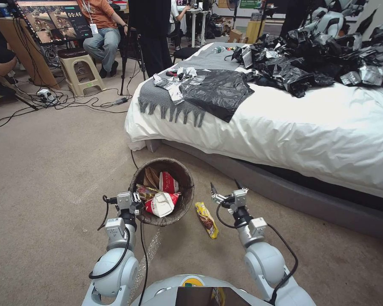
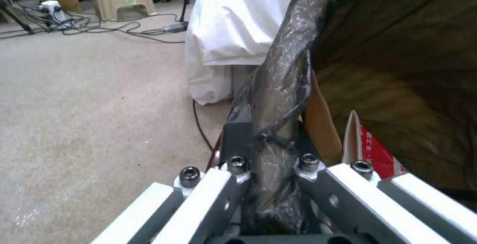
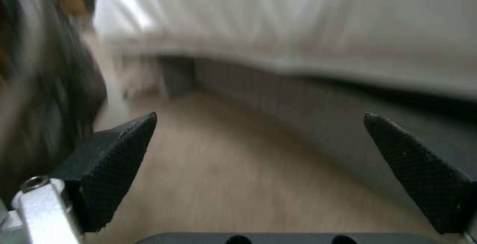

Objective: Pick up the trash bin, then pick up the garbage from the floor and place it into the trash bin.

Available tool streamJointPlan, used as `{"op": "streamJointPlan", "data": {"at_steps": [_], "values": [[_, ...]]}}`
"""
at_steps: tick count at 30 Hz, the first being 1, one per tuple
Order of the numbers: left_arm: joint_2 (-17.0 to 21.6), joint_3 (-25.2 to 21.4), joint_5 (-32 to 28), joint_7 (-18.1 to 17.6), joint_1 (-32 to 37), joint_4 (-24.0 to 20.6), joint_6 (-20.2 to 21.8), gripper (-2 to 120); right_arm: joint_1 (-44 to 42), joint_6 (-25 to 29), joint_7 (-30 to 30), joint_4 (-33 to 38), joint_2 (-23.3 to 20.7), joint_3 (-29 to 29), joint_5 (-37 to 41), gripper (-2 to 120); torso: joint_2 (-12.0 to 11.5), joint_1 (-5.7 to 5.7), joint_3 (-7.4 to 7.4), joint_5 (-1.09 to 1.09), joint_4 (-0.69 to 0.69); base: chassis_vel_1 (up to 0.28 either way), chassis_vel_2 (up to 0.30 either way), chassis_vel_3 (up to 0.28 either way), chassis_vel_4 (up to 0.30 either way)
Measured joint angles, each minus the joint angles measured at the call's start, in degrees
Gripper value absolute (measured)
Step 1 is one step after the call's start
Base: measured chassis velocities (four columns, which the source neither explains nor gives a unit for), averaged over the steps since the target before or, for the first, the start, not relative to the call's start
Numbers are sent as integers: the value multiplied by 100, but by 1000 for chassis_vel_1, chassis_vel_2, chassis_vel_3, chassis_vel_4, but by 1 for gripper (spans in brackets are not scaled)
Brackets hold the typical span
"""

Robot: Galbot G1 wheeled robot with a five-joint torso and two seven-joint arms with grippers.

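head view: the bin (image 1: 179,172) was clamped at its rim by the left gripper (image 1: 135,203); the right gripper (image 1: 215,196) was spread wide, empty. the wrapper (image 1: 207,219) was judged light, crinkly, best pinched mid-length.

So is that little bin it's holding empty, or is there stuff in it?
Partly full. The trash bin, gripped at its rim by the left gripper, holds red-and-white wrappers and brown paper.
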Motion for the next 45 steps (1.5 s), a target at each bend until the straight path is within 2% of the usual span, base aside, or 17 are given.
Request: {"op": "streamJointPlan", "data": {"at_steps": [1, 2, 5, 6, 9, 28, 37, 45], "values": [[-3, -6, 0, -4, -10, -8, -2, 2, 114, -292, -26, -73, -75, -72, 187, 100, 0, 0, 0, 0, -1, 0, 0, 0, 0], [-3, -6, 0, -4, -10, -8, -2, 2, 114, -292, -26, -73, -75, -72, 187, 100, 0, 0, 0, 0, -1, 0, 0, 0, 0], [-4, -56, 0, -10, -31, -42, -4, 2, 486, -1337, -50, -512, -279, -320, 784, 100, 0, 0, 0, 0, 0, 0, 0, 0, 0], [-4, -56, 0, -10, -31, -42, -4, 2, 486, -1337, -50, -512, -279, -320, 784, 100, 0, 0, 0, 0, 0, 0, 0, 0, 0], [-2, -73, -4, -11, -49, -55, -4, 2, 859, -1952, -127, -1119, -355, -569, 1076, 100, 0, 0, 0, 0, -1, 0, 0, 0, 0], [-8, -73, -5, -14, -73, -49, -3, 2, 1357, -2425, -376, -2046, -392, -724, 1409, 100, 0, 0, 0, 1, -1, 0, 0, 0, 0], [-23, -61, 27, -14, -64, -31, -4, 2, 1960, -2835, -1036, -3163, -312, -830, 1593, 100, 0, 0, 0, 0, 0, 0, 0, 0, 0], [-58, -34, 64, -13, -15, 13, -32, 2, 2358, -2698, -1235, -3952, -166, -902, 1220, 100, 0, 0, 0, 0, 0, 0, 0, 0, 0]]}}
